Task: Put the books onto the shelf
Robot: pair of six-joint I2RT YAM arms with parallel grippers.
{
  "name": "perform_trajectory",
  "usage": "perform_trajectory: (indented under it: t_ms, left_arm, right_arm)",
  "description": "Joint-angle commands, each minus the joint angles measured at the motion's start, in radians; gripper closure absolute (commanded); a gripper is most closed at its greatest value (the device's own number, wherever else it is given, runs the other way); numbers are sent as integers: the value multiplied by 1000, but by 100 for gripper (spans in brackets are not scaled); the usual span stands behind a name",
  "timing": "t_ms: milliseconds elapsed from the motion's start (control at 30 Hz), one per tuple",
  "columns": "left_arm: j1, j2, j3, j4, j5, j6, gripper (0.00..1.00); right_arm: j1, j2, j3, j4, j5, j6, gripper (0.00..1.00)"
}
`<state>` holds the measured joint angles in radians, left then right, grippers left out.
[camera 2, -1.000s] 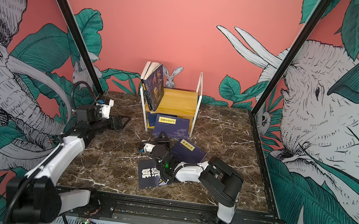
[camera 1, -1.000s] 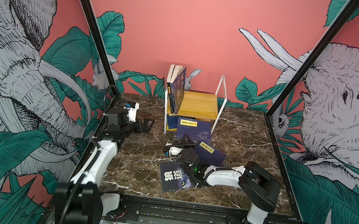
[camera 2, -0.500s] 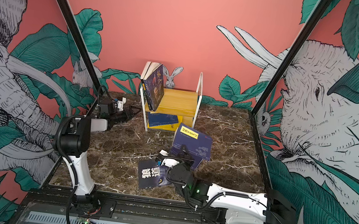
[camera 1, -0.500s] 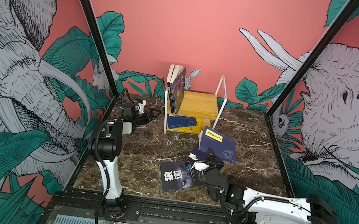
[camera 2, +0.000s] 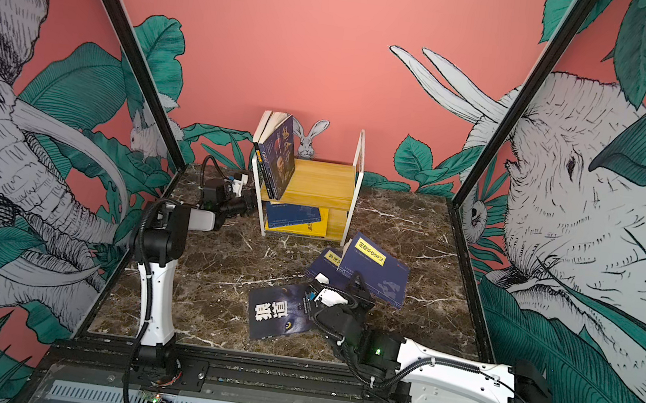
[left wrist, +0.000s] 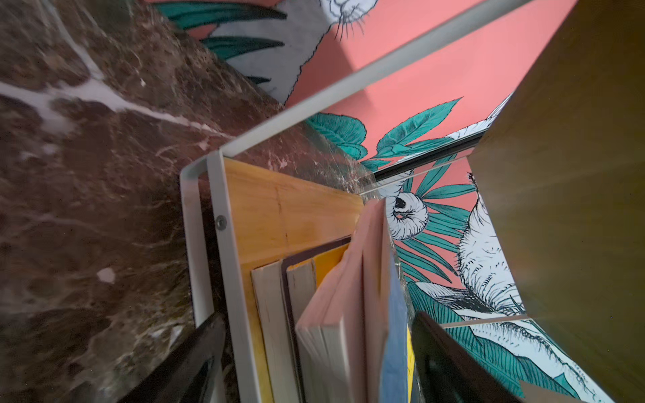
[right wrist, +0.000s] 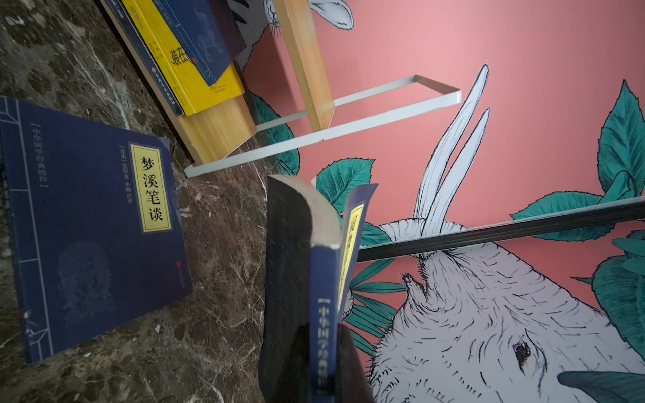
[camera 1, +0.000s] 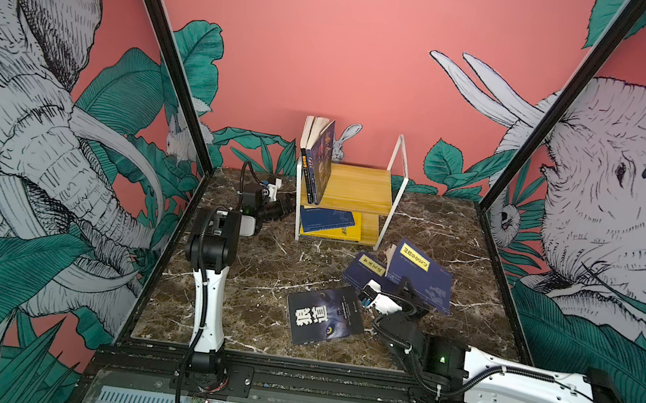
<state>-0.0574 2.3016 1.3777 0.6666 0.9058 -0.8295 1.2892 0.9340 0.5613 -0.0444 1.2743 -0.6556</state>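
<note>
The shelf (camera 1: 360, 192) (camera 2: 321, 183) stands at the back. Books (camera 1: 317, 159) lean upright on its top board, and a blue and a yellow book (camera 1: 329, 225) (left wrist: 349, 314) lie stacked on the lower board. My left gripper (camera 1: 285, 208) (left wrist: 317, 317) is open at the shelf's left side, its jaws straddling the frame post and that stack. My right gripper (camera 1: 403, 287) (right wrist: 323, 335) is shut on the spine of a navy book (camera 1: 423, 271) (right wrist: 324, 279), held tilted above the table. Another navy book (camera 1: 365, 267) (right wrist: 90, 223) and a dark book with white characters (camera 1: 321, 319) lie flat.
The marble table (camera 1: 262, 270) is walled by patterned panels with black corner posts (camera 1: 171, 62). A black rail (camera 1: 291, 374) runs along the front edge. The right half of the shelf's top board is bare wood.
My left gripper has moved right, up against the shelf's lower tier. My right gripper has drawn the navy book away from the shelf and shifted it a little to the right.
</note>
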Motion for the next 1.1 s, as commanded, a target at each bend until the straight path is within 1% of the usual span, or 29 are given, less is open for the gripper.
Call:
perform_trajectory:
  t_ms: [0,33,100,233,300,367,567,633,733,800,900,967,1067]
  left_arm:
    - [0,9,37,45,9,-38,19]
    - [-2,9,42,44,11,-39,20]
    - [-2,11,53,39,9,-43,24]
    - [-2,31,83,12,18,-54,39]
    - [-2,32,88,15,18,-53,42]
    - [-2,41,102,23,23,-61,46]
    - [-6,76,150,11,34,-77,49]
    - [-5,82,156,11,37,-82,51]
    - [-5,76,159,10,38,-88,61]
    - [-4,72,163,10,41,-88,76]
    - [-4,63,164,29,38,-104,94]
    - [-5,54,167,32,44,-112,100]
    - [0,39,184,27,70,-106,100]
  right_arm:
    - [8,-34,8,-62,64,57,100]
    - [9,-37,17,-94,62,80,100]
    - [9,-38,18,-116,55,87,100]
    - [9,-32,8,-99,65,76,100]
    - [9,-31,6,-110,59,97,100]
    - [9,-24,-1,-111,54,92,100]
    - [9,-16,-1,-118,47,92,100]
    - [7,-22,-4,-116,48,86,100]
    - [8,-33,0,-118,57,98,100]
    - [7,-38,-7,-121,53,99,100]
    - [7,-32,-8,-116,56,97,100]
    - [7,-25,-9,-117,57,100,100]
    - [7,-15,-12,-119,55,97,100]
